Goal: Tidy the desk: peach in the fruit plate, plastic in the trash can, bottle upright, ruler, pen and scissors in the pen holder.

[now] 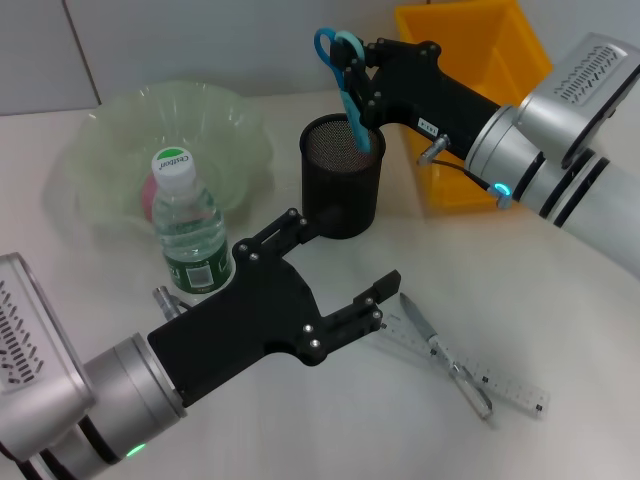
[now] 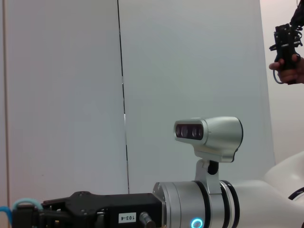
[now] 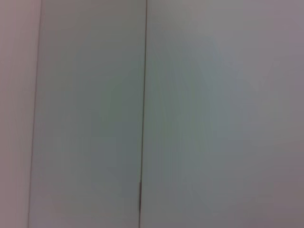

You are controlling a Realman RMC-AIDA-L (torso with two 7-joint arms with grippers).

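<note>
My right gripper [image 1: 357,80] is shut on the light blue scissors [image 1: 338,52], holding them upright with the blade end dipping into the black mesh pen holder [image 1: 341,190]. My left gripper [image 1: 342,256] hovers open over the desk [image 1: 560,310], just in front of the pen holder and beside the upright bottle [image 1: 190,232]. The pink peach [image 1: 148,196] lies in the pale green fruit plate [image 1: 215,115], half hidden by the bottle. The silver pen [image 1: 447,352] lies across the clear ruler [image 1: 500,381] on the desk at the front right. The yellow trash can [image 1: 470,55] stands behind the right arm. The plastic is out of view.
The left wrist view shows my right arm's black gripper body [image 2: 95,211], its wrist camera [image 2: 209,135] and a white wall. The right wrist view shows only wall panels.
</note>
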